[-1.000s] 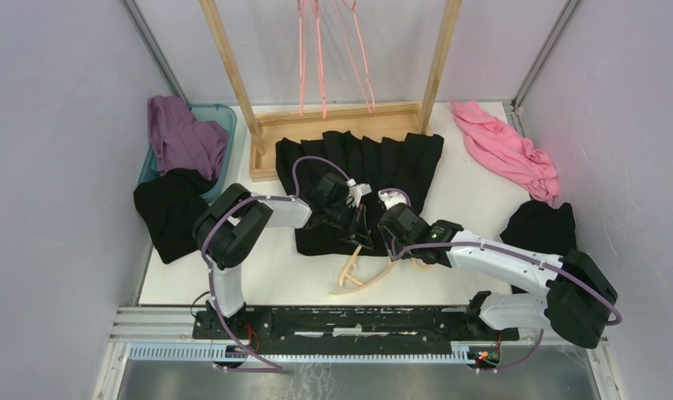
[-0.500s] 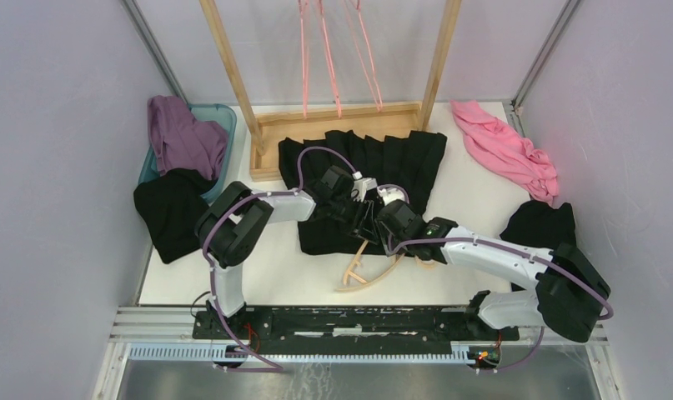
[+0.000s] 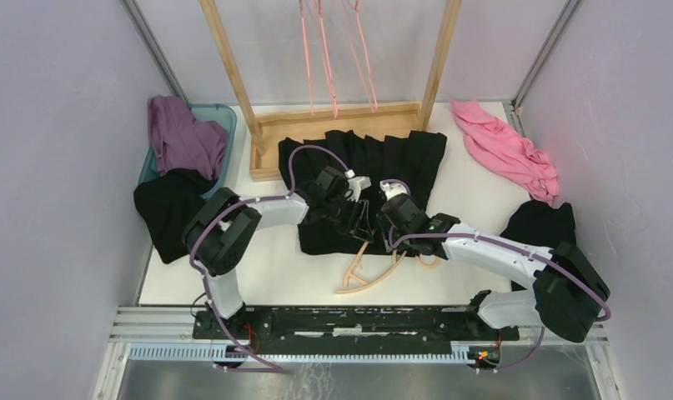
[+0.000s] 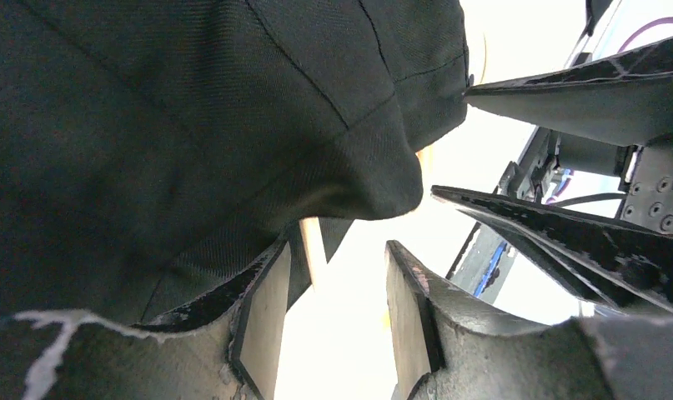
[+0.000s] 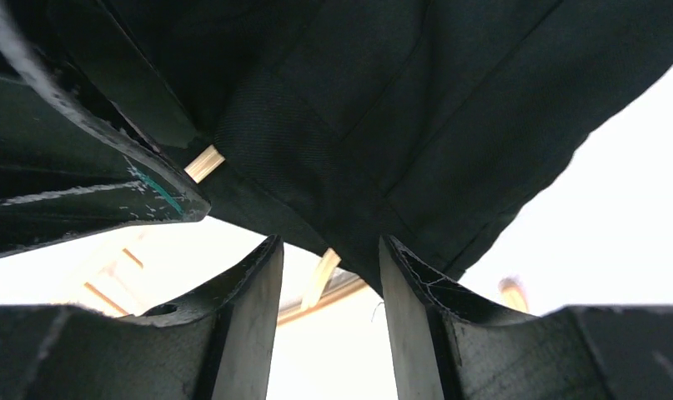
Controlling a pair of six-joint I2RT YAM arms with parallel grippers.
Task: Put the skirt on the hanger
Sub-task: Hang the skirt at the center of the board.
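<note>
The black pleated skirt [image 3: 374, 162] lies flat in front of the wooden rack. The beige hanger [image 3: 368, 275] lies at the skirt's near hem, its upper part tucked under the fabric. My left gripper [image 3: 360, 221] and right gripper [image 3: 383, 228] meet close together over that hem. In the left wrist view the gripper [image 4: 339, 250] is open, with the skirt's edge [image 4: 233, 125] just above it and a strip of hanger [image 4: 313, 250] beside the left finger. In the right wrist view the gripper [image 5: 331, 243] is open, with a corner of the skirt [image 5: 383, 150] dipping between the fingertips and the hanger [image 5: 320, 279] behind it.
A wooden rack [image 3: 337, 117] with thin pink wire hangers [image 3: 324, 50] stands at the back. A teal bin [image 3: 216, 125] holds a purple garment [image 3: 178, 133]. A plain black garment [image 3: 170, 212] lies left, a pink garment [image 3: 508, 150] and another black one [image 3: 537, 225] lie right.
The right gripper has stayed in about the same place, close to the left gripper at the hem. The skirt's hem has shifted slightly. The pink wire hangers sway.
</note>
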